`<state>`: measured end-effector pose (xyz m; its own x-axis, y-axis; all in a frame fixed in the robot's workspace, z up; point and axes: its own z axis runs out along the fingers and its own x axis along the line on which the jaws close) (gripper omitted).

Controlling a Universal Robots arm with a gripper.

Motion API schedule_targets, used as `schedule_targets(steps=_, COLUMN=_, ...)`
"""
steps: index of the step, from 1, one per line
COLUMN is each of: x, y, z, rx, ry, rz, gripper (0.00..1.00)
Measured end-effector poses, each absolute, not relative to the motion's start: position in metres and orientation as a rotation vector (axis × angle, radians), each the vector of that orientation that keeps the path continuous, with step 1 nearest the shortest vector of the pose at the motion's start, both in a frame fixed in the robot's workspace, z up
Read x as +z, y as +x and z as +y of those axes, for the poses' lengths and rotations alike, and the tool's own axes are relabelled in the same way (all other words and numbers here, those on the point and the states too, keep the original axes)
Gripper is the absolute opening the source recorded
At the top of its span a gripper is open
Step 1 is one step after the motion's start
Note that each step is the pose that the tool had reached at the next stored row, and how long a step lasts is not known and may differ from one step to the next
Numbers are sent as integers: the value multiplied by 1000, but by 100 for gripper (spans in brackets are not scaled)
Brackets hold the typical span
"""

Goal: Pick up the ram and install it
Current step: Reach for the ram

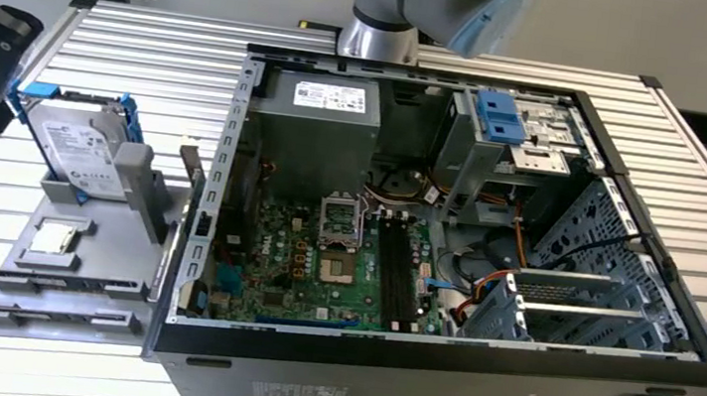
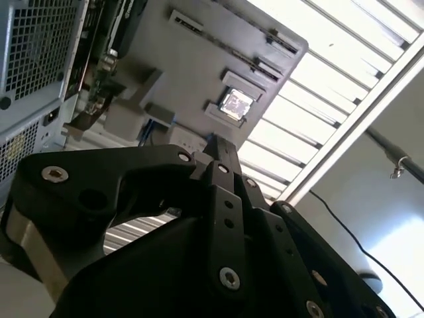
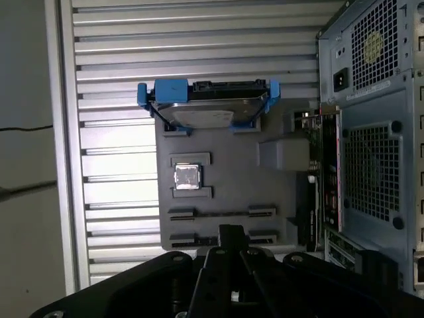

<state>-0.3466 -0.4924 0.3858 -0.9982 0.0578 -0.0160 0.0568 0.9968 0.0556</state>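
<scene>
Desk: slatted aluminium desk carrying an open black computer case.
Gripper: black gripper near the grey plastic tray, seemingly aligning with the thin dark ram stick; I cannot tell its spread.

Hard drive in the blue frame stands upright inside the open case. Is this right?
Not quite. The hard drive does stand upright in its blue frame, but on the grey tray outside the open case, at the exterior view's left. The exterior view shows this.
</scene>
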Motion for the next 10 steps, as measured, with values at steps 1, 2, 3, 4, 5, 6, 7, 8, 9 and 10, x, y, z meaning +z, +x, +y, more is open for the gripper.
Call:
schedule_targets(steps=1, x=386, y=-346, z=-493, rx=86, ry=84, rz=3122, gripper=0)
schedule_targets(steps=2, x=385, y=-346, z=-494, rx=86, ry=75, rz=3122, gripper=0)
schedule_targets(steps=3, x=385, y=-346, z=-494, rx=86, ry=66, rz=3122, gripper=0)
schedule_targets(steps=4, x=385, y=-346, z=-495, rx=86, ry=53, rz=3123, gripper=0)
schedule_targets(steps=5, x=385, y=-346, z=-495, rx=87, ry=42, rz=3123, gripper=0)
schedule_targets(steps=6, x=385, y=-346, z=-496, rx=87, ry=30, rz=3124, gripper=0)
schedule_targets(steps=7, x=384, y=-346, z=-496, rx=87, ry=16, rz=3124, gripper=0)
schedule_targets(steps=8, x=384, y=-346, z=-497, rx=87, ry=7, rz=3124, gripper=0)
schedule_targets(steps=9, x=384, y=-346, z=-498, rx=87, ry=-3, rz=3124, gripper=0)
schedule_targets(steps=10, x=384, y=-346, z=-499, rx=87, ry=-13, rz=3125, gripper=0)
